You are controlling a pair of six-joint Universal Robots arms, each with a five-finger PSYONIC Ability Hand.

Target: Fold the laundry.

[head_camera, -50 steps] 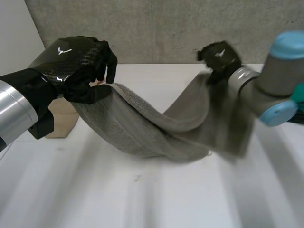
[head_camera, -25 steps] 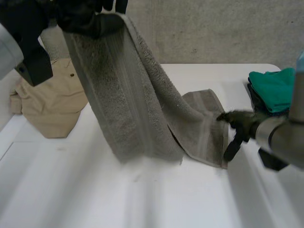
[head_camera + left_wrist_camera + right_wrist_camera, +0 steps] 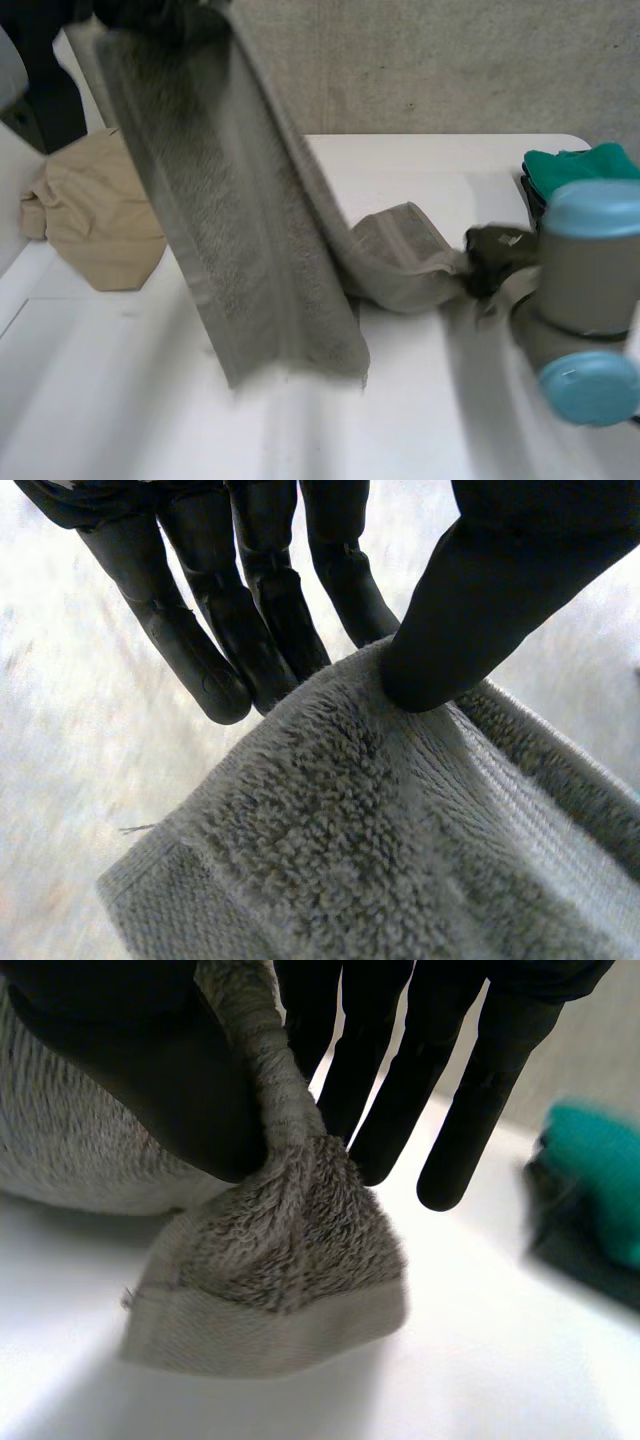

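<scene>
Lifted further than half a second ago, left hand (image 3: pixel 500 580) pinches the looped grey terry towel (image 3: pixel 250 260) by an edge, thumb against straight fingers; band sags to the table (image 3: pixel 400 430); right hand (image 3: pixel 140 1070) pinches its bunched, hemmed corner

A white counter (image 3: pixel 400 430) stands before a grey concrete wall (image 3: pixel 450 60). A crumpled tan garment (image 3: pixel 95 220) lies near one far corner, a folded teal cloth (image 3: pixel 570 165) near the other.
</scene>
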